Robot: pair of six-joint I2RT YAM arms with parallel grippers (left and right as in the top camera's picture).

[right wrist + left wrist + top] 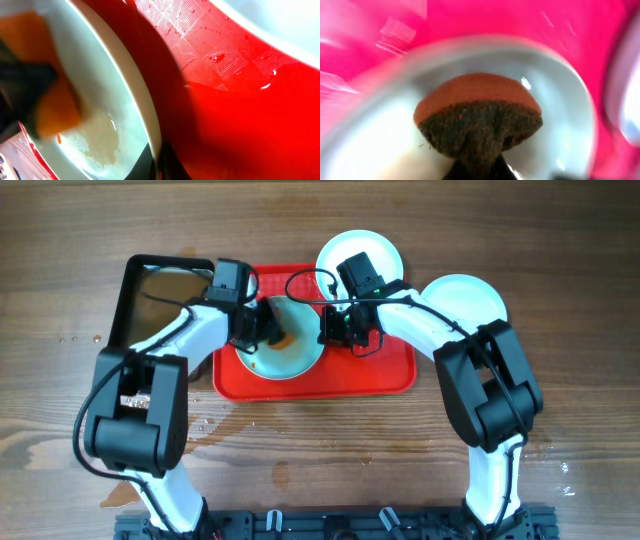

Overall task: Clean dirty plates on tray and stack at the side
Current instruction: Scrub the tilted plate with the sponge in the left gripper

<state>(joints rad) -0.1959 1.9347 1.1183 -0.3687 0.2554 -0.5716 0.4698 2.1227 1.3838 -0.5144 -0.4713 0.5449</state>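
The left gripper [268, 328] is clamped on an orange sponge [477, 117] with a dark scouring face, pressed flat against the inside of a wet, faintly brown-stained plate [290, 358] that sits on the red tray [385, 372]. The right gripper [157, 162] pinches this plate's right rim between narrowly set fingers. A second plate [372, 248] lies at the tray's far edge, a third plate [465, 300] on the wooden table [60, 240] to the right, and a black pan [128, 310] just left of the tray.
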